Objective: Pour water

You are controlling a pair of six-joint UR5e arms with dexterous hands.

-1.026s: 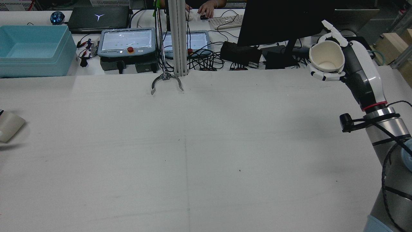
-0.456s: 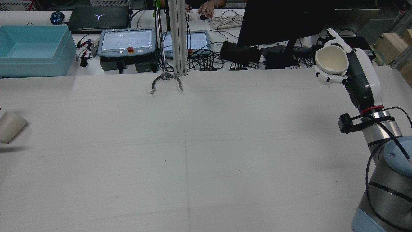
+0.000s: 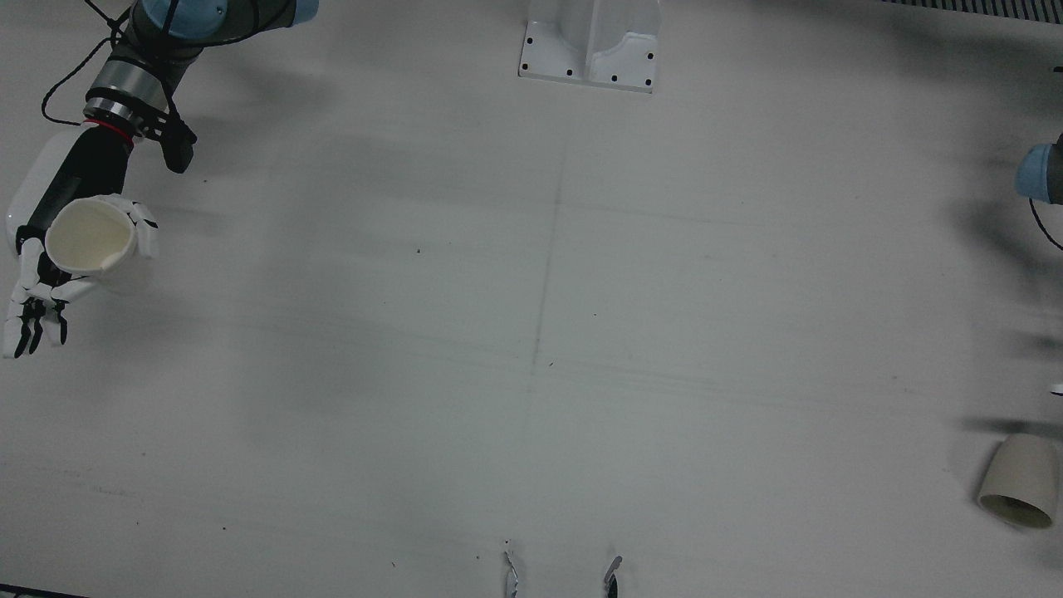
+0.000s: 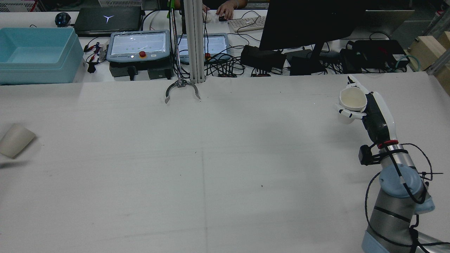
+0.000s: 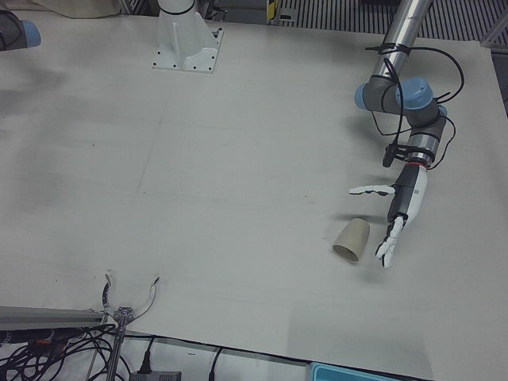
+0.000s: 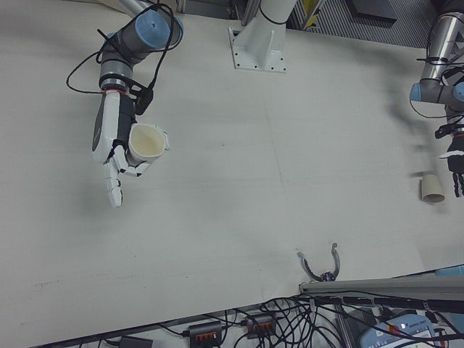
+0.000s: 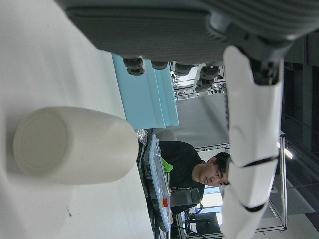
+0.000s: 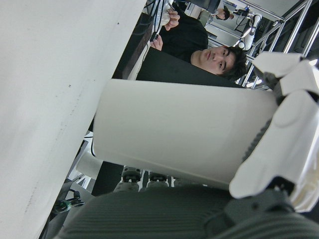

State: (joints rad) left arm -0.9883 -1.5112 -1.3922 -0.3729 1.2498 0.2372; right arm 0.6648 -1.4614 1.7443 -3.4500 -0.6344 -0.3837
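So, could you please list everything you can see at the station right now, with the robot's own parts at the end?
held cup: one, cream, upright in the right hand above the table's right side.
fallen cup: one, beige, lying on its side on the table beside the left hand.
table: one, white, under everything.
grabber tool: one, metal, at the table's far edge, centre.
blue bin: one, light blue, far left beyond the table.
tablets: two, grey-framed, on the operators' desk.
keyboard: one, pale, on that desk.
person's hands: two, by the keyboard.
right hand: white and black, shut on the held cup.
left hand: white, fingers spread, holding nothing.
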